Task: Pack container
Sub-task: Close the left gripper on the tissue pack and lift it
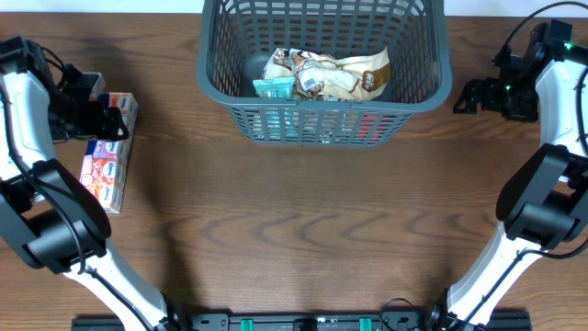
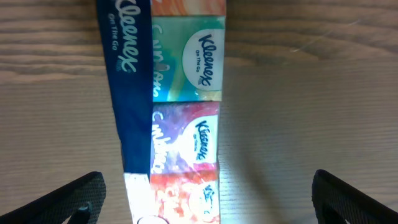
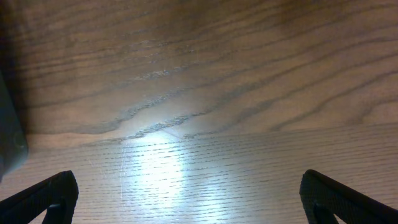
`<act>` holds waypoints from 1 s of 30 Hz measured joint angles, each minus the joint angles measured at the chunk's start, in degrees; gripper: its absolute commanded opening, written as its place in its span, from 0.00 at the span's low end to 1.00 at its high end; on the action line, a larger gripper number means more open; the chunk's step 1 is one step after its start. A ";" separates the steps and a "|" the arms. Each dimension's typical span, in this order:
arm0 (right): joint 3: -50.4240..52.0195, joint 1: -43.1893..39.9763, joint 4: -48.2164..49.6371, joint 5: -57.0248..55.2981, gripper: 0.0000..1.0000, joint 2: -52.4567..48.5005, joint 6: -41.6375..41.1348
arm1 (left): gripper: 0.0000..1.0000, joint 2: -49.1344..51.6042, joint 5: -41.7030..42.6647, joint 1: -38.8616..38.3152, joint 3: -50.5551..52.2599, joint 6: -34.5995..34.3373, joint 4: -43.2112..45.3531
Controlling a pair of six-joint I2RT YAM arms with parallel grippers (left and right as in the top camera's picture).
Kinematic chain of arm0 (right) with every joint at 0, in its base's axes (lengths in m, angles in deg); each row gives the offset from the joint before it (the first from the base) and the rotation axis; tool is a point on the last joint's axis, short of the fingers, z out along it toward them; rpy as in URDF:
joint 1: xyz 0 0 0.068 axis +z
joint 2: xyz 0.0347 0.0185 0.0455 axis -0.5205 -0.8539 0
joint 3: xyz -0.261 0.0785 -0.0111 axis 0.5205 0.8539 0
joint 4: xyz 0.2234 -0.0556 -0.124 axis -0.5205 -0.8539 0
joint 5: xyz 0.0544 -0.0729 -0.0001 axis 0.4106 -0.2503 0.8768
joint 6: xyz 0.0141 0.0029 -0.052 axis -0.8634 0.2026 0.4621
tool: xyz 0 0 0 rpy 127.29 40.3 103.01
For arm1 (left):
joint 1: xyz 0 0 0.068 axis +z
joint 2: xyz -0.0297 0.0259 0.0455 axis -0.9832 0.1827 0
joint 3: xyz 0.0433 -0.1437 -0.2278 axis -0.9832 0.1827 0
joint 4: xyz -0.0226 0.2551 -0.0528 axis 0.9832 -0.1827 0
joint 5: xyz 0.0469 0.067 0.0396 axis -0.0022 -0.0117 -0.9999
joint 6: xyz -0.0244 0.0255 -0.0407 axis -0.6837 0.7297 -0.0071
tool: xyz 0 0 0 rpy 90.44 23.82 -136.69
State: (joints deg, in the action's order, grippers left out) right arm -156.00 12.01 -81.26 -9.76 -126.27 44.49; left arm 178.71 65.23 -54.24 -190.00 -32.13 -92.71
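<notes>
Wood-grain bench [image 1: 294, 230]: the container [image 1: 276, 124] sits open side up, long axis side-to-side, between both tools. Left tool [image 2: 217, 199] points down, released, over the Kleenex pack [image 2: 186, 93]; right tool [image 3: 196, 199] gapes above the bench.

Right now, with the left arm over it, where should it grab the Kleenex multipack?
Across its long sides, near mid-length, coming straight down. The Kleenex multipack lies flat on the table, long and narrow; the open left gripper straddles its width, off-centre, so I'd centre first.
</notes>
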 measured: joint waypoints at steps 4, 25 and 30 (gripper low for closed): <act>0.00 0.00 -0.04 -0.17 0.99 0.00 0.02 | 0.99 3.19 -0.96 0.00 0.00 0.28 0.11; -0.02 0.00 -1.14 -3.15 0.99 0.00 0.00 | 0.99 11.72 -4.57 0.04 0.02 1.09 2.78; 0.00 0.00 -1.14 -3.56 0.99 0.00 0.00 | 0.99 11.72 -4.74 0.04 0.02 1.07 4.63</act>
State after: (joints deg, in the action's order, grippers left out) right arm -156.00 12.01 -82.40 -13.32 -126.27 44.49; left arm 190.43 60.49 -54.19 -189.98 -31.06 -88.08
